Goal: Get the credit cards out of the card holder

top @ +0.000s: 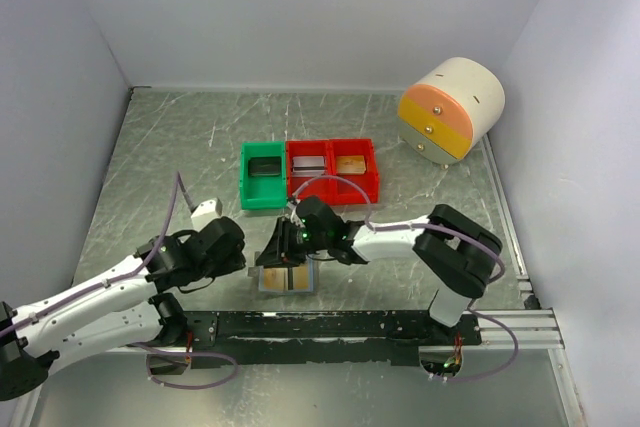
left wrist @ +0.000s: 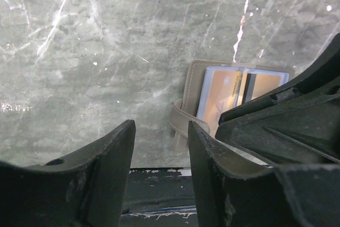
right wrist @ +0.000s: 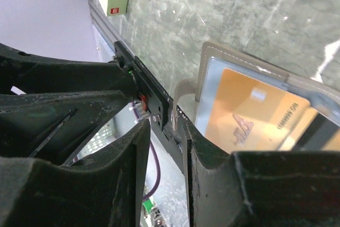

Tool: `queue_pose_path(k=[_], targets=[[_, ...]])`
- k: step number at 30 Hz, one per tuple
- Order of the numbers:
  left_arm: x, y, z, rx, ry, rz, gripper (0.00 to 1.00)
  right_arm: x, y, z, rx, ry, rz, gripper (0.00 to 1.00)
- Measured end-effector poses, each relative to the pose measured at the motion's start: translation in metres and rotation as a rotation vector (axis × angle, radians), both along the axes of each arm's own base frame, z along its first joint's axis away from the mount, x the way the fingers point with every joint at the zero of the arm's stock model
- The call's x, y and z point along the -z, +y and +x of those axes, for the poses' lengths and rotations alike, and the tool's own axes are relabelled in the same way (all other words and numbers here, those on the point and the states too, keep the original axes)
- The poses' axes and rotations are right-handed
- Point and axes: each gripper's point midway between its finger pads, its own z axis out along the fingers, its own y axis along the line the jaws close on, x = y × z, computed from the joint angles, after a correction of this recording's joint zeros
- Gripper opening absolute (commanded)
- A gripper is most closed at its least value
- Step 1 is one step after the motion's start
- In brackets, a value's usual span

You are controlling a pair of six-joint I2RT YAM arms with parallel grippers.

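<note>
Near the front edge of the table (top: 180, 147), just behind the black rail (top: 340, 325), the card holder (top: 288, 280) lies open and flat, its grey rim and pale blue pockets facing up. 2 orange credit cards (left wrist: 223, 97) sit in those pockets, 1 in each panel, and the nearer one shows a logo and a line of print in the right wrist view. A grey strap (left wrist: 180, 123) loops off the holder's left edge.

The left gripper (left wrist: 160, 126) hangs just left of the holder with its jaws spread. Marbled table, the black rail and part of the holder's grey strap show between them, and it touches nothing.

The right gripper (right wrist: 163, 126) reaches in from the right and sits low over the holder. Its jaws are narrowly parted, with rail and cable showing through the gap and nothing pinched. 1 finger (right wrist: 212, 184) lies over the edge of the near pocket; whether it presses on the card I cannot tell.

Farther back stand 1 green bin (top: 264, 175) and 2 red bins (top: 333, 169) side by side. A small white box (top: 205, 212) lies to the left, and a round drawer unit (top: 452, 107) is in the far right corner.
</note>
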Motion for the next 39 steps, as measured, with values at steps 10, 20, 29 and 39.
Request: queue_pose_path(k=[10, 20, 29, 39], targets=[[-0.015, -0.045, 0.005, 0.183, 0.01, -0.077, 0.42, -0.013, -0.042, 0.008, 0.131, -0.106, -0.082, 0.26], [-0.004, -0.088, -0.003, 0.341, 0.111, -0.145, 0.32, 0.044, -0.059, -0.003, 0.121, -0.03, -0.225, 0.25], [0.038, -0.081, -0.011, 0.329, 0.226, -0.052, 0.25, 0.049, -0.054, -0.003, 0.104, -0.032, -0.23, 0.25], [0.07, -0.057, -0.019, 0.269, 0.285, 0.045, 0.2, 0.051, -0.049, 0.0, 0.103, -0.039, -0.248, 0.25]])
